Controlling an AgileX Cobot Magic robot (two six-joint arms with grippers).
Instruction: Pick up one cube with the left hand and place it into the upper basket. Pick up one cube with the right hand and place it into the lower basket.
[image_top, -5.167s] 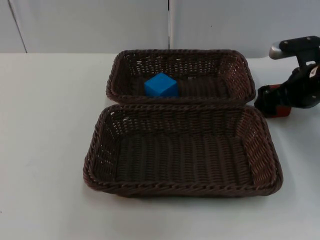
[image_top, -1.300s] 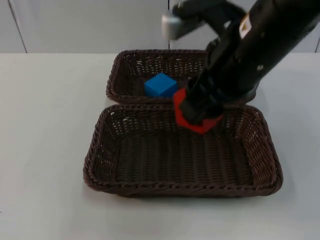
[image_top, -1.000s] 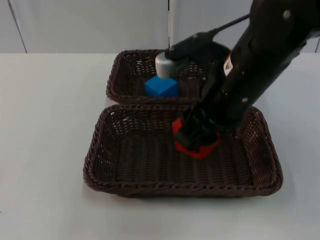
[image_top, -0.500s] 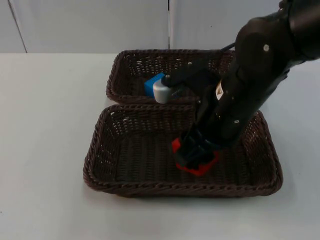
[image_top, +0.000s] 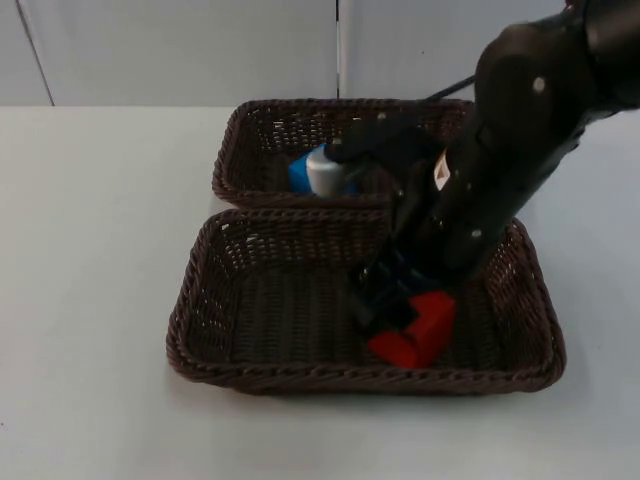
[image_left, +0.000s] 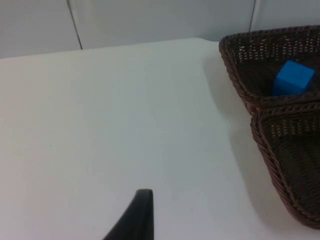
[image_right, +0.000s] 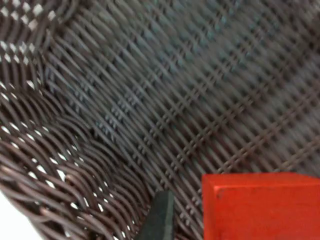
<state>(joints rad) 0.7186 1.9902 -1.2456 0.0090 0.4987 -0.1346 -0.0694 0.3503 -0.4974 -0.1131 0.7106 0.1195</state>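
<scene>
right end effector (image_top: 385, 305) low in lower basket (image_top: 205, 340), fingers apart, red cube (image_top: 415, 330) released beside it | left end effector (image_left: 135, 220): state unclear, over bare white desk (image_left: 110, 115) | blue cube (image_left: 293, 77) in upper basket (image_left: 240, 55) | grey partition wall (image_top: 180, 50) behind

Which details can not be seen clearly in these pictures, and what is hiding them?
- Small blue cube in the upper brown wicker basket: top view, partly covered by the right arm.
- Right gripper over the lower brown wicker basket: top view, the arm hides whether its fingers are open or touch the red cube.
- Red cube: right wrist view, cut off by the picture edge.
</scene>
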